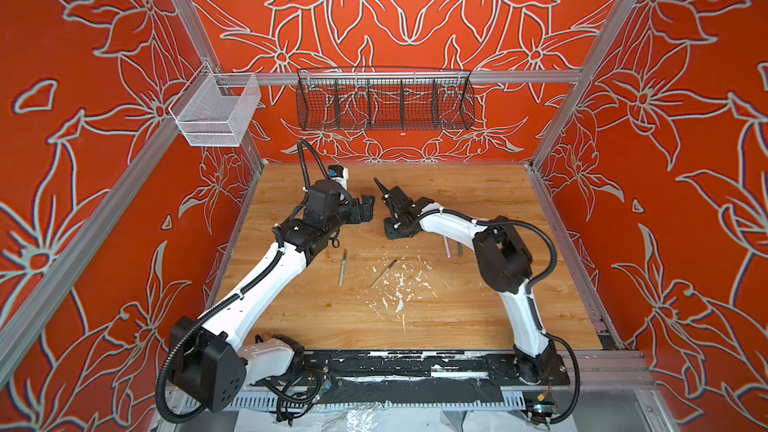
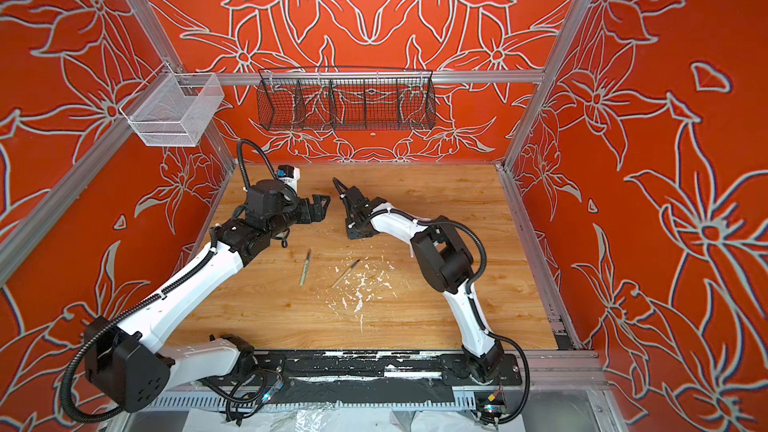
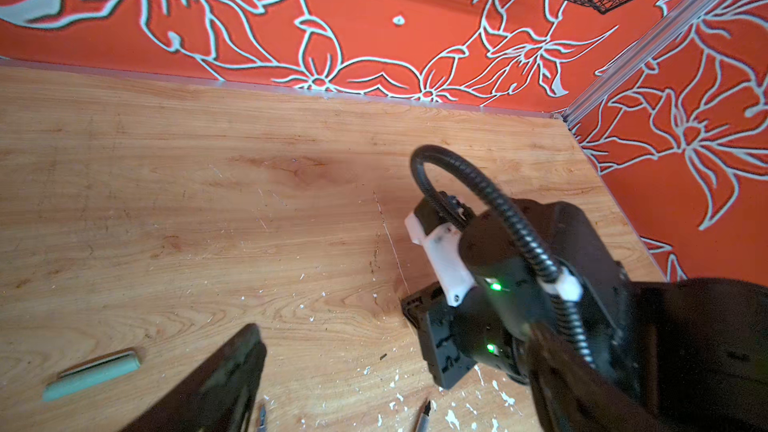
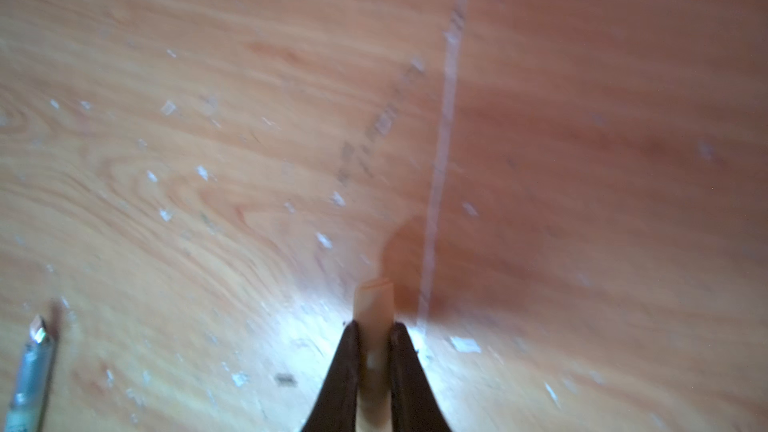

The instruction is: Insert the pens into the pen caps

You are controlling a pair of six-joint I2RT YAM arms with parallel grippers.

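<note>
The right end effector (image 4: 374, 328) grasps a short tan tubular pen cap (image 4: 372, 301) between its tips; the left end effector (image 1: 368, 209) stands released.

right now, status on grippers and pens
Left gripper open, empty. Right gripper shut on tan cap. Tan pen and pale green pen lie loose on table. White flecks beside tan pen.

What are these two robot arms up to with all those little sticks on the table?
The right claw is shut on a short tan cap. The left claw stands open across from it, holding nothing. A pale green pen and a tan pen lie uncapped on the wooden table, and a pale green cap lies loose as well.
</note>
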